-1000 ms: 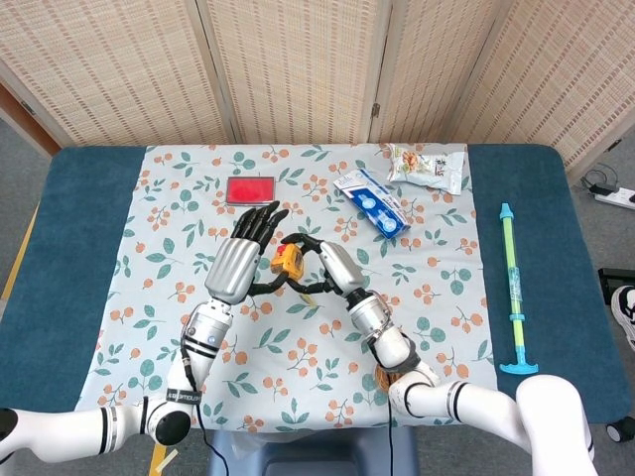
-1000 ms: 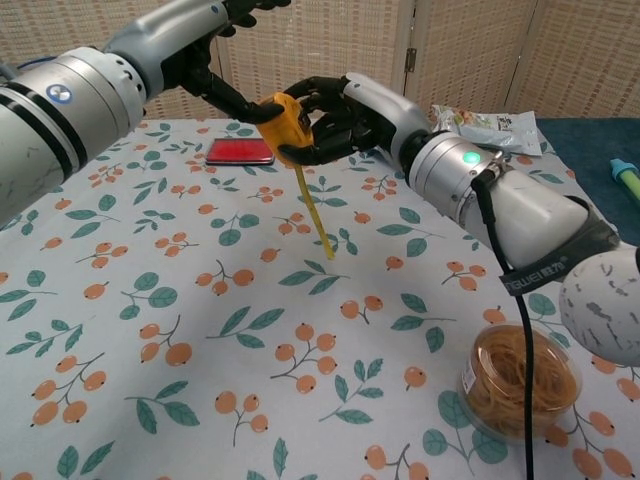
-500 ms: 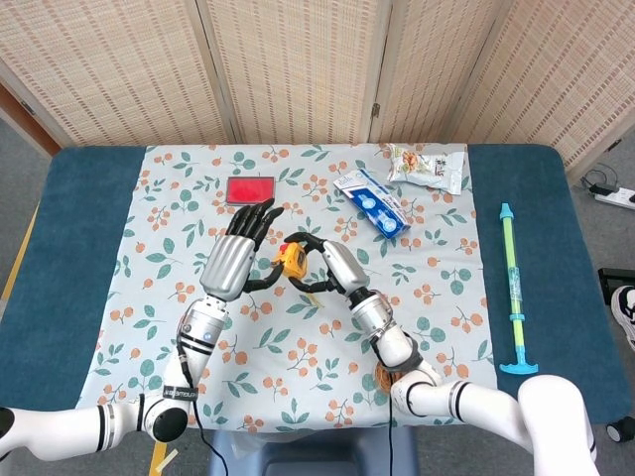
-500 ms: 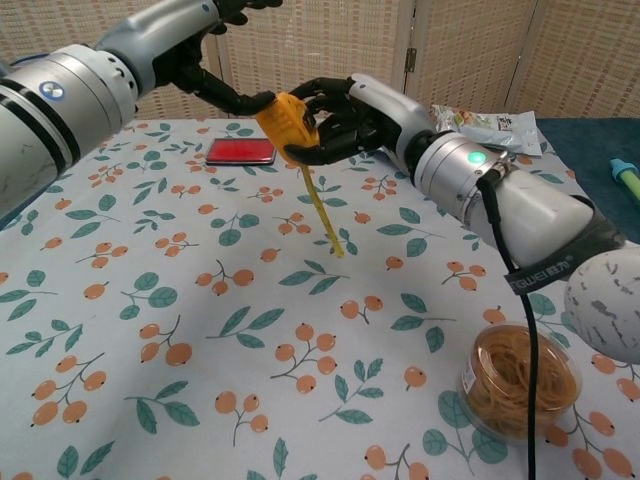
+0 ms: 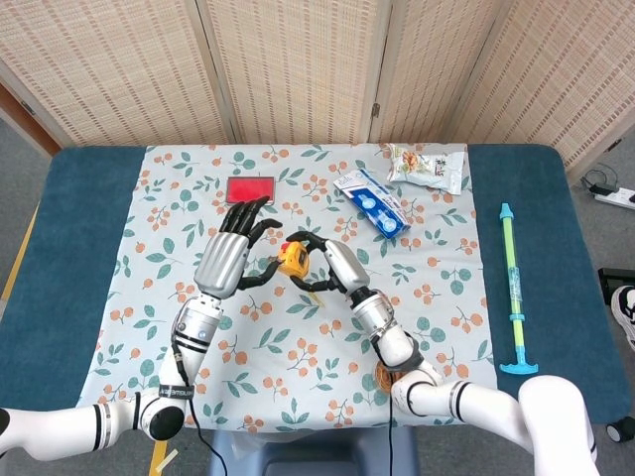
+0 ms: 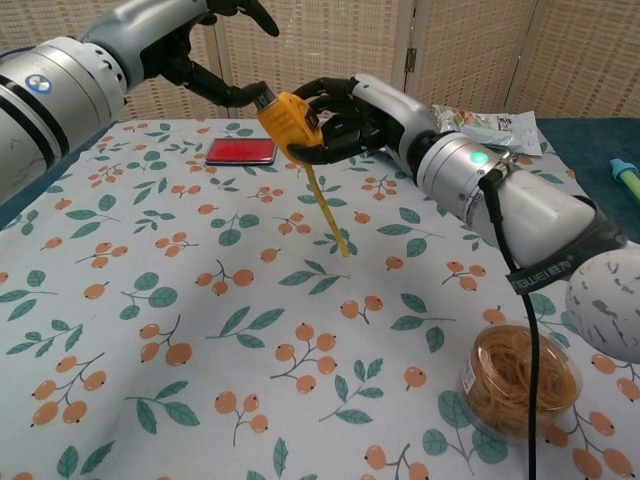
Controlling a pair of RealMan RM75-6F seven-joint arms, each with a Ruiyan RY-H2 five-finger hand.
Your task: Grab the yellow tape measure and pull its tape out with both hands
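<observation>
The yellow tape measure is held above the flowered tablecloth. My right hand grips its case from the right, fingers curled around it. A yellow strip hangs from the case's underside, its end close to the cloth. My left hand is just left of the case. Its long fingers stretch up and away, and only the thumb tip touches the case's upper left corner. I see nothing pinched in the left hand.
A red box lies behind the hands. A blue-white packet and a snack bag lie at the back right. A green-blue tube lies at the far right. A jar of rubber bands stands near the front right.
My left hand has shifted left and its fingers have spread wider, the thumb staying on the case. The right hand has tilted the case slightly, and the hanging strip swung a little.
</observation>
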